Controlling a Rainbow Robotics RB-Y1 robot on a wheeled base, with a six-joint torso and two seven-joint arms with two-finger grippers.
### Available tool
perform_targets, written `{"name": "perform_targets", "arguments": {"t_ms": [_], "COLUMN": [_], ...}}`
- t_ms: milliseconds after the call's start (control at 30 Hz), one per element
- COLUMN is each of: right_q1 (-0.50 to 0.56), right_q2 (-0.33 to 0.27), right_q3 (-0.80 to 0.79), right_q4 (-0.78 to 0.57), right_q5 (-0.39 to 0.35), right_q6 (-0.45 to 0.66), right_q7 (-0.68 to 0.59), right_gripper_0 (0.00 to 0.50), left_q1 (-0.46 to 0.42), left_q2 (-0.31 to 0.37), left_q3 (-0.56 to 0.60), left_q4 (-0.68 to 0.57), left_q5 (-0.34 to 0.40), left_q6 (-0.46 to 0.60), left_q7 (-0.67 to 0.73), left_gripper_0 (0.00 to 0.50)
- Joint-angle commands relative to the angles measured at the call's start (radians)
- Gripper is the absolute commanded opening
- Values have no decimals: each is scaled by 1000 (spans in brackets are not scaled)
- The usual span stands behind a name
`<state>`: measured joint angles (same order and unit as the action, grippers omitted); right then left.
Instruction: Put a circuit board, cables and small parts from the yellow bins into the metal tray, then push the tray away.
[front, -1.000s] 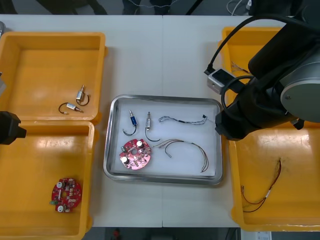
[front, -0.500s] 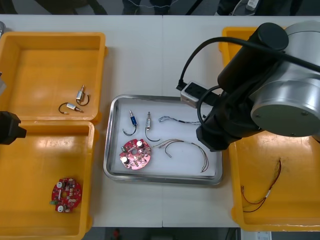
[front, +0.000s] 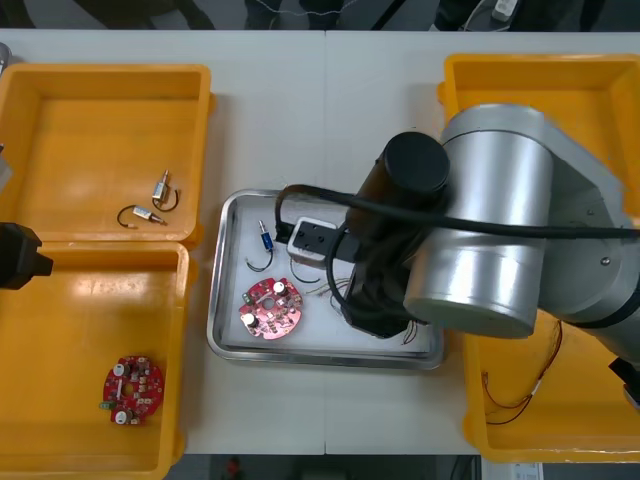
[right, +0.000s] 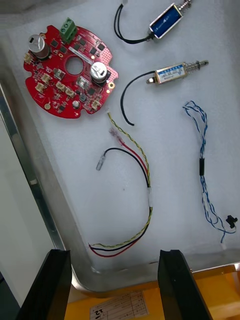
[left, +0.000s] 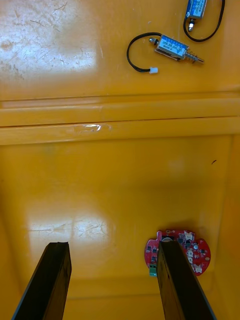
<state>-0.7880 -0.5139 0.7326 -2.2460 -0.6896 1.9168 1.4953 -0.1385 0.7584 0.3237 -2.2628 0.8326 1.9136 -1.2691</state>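
Light worktop (front: 330, 110) is carrying five items directly. Yellow bins are sitting two per side: far-left bin (front: 90, 140) and near-left bin (front: 70, 330) butted together; far-right bin (front: 560, 80) and near-right bin (front: 590, 400) opposite. Metal tray (front: 215, 300) is lying between them.

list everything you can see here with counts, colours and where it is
yellow bins: 4, yellow, two at the robot's left, two at its right
metal tray: 1, white inside, between the bins
circuit boards: 2, red, one in tray, one in left near bin
small metal parts: 4, two in tray, two in left far bin
cables: 3, blue-white and red-yellow-black in tray, red-yellow in right near bin
left tool: 1, black, open above left near bin
right tool: 1, black, open above tray inside
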Motion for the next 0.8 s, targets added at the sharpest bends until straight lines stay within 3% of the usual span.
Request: {"name": "perform_targets", "arguments": {"t_ms": [33,300,800], "right_q1": [-27,26,64], "right_q2": [64,83,91], "right_q3": [91,185,263], "right_q4": [8,36,135], "right_q5": [56,153,170], "right_q6": [3,-68,-150], "right_q7": [33,72,123], "right_gripper_0": [500,500,500], "left_q1": [20,20,20], "left_q2": [33,33,33], "left_q3": [32,32,32], "left_q4": [-34,-34,-34], "left_q5": [6,6,6], "left_q6": [6,6,6], "left_q7": [5,5,5], "left_gripper_0": [500,500,500]}}
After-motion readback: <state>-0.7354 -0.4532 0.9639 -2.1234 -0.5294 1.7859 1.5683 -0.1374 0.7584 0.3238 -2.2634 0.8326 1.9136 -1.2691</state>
